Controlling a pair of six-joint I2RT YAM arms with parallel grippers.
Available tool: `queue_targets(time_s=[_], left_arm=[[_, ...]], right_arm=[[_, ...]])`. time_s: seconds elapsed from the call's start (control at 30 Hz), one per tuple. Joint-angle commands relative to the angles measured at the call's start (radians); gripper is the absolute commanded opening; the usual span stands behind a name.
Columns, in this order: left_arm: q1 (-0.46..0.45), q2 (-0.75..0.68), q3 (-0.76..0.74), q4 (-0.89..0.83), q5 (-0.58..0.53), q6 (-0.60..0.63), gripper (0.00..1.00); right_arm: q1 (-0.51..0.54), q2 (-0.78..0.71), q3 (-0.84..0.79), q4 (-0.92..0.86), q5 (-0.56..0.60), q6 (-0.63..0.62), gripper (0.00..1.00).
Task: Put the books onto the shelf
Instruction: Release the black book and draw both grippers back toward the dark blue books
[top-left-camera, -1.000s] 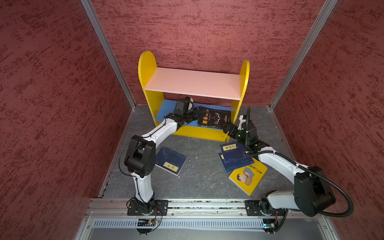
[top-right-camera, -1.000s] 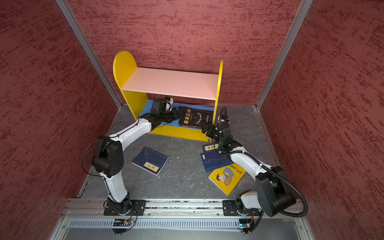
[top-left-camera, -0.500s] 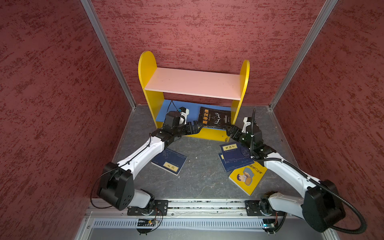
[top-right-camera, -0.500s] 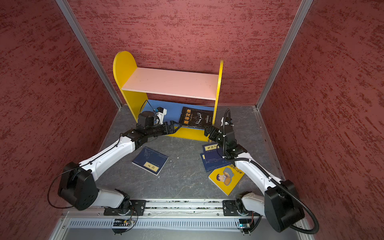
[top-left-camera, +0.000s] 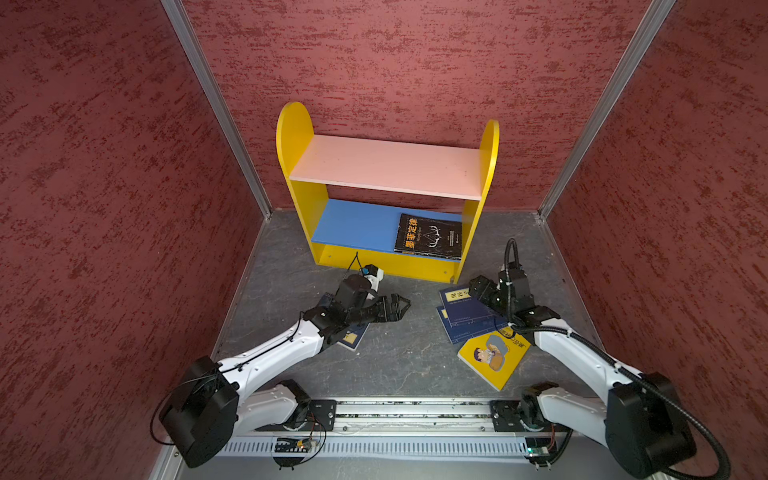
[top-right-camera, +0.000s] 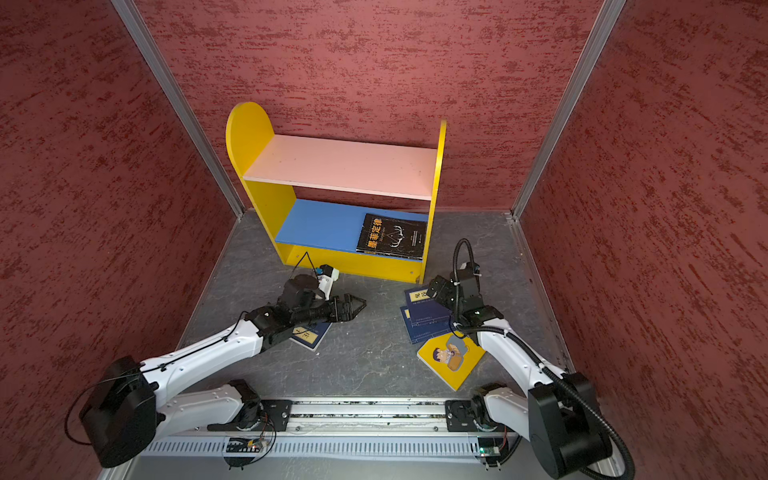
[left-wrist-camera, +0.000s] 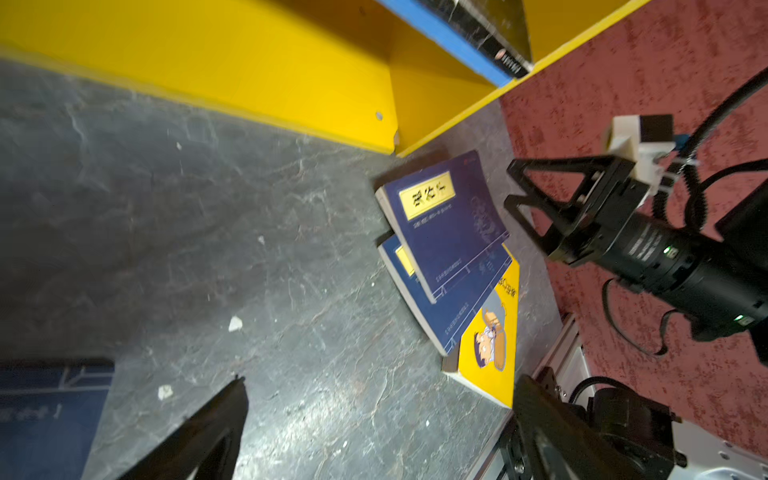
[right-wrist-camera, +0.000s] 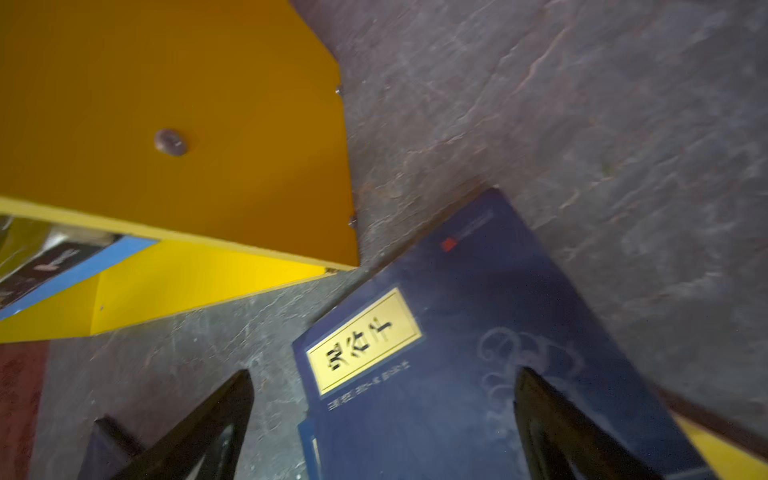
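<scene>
- One book is on the shelf (top-left-camera: 296, 137) so far: the black book (top-left-camera: 428, 237) lies flat on the blue lower board (top-left-camera: 353, 224), over at the right end next to the side panel.
- Four more are down on the desk (top-left-camera: 395, 365).
- The stacked navy books (top-left-camera: 467, 320), two of them a bit skewed, sit just off the shelf's right front corner. The bottom one overlaps a corner of the yellow book (top-left-camera: 494, 361) with the cartoon guy.
- The lone navy book (top-left-camera: 352, 337) is over on the left, mostly hidden under the left arm.
- The left gripper (top-left-camera: 404, 307) has its jaws spread wide with nothing in them. It hangs over bare desk between the lone navy book and the stack.
- The right gripper (top-left-camera: 477, 289) also has its jaws wide apart and isn't grasping anything. It's over the label end of the top navy book.
- In the right wrist view, its left tip shows over bare desk beside that cover, its right tip over the cover. Honestly can't tell if they're touching it.
</scene>
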Motion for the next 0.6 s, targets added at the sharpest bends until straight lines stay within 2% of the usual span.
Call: queue_targets(time_s=[0.0,0.13,0.3,0.43,0.57], left_arm=[[-0.039,0.006,-0.016,0.066,-0.085,-0.069,0.99],[-0.066,0.033,0.003,0.018,-0.104,-0.062,0.99],[-0.085,0.084,0.024,0.003,-0.088,-0.047,0.99],[-0.099,0.139,0.047,-0.004,-0.068,-0.050,0.99],[-0.102,0.224,0.080,0.028,-0.024,-0.069,0.99]], right_arm=[[-0.070,0.009,0.001,-0.028,0.025,-0.063,0.99],[-0.132,0.069,0.043,-0.072,0.025,-0.130,0.98],[-0.190,0.202,0.097,-0.087,-0.039,-0.192,0.98],[-0.194,0.281,0.118,-0.073,-0.086,-0.224,0.94],[-0.195,0.292,0.118,-0.049,-0.138,-0.258,0.91]])
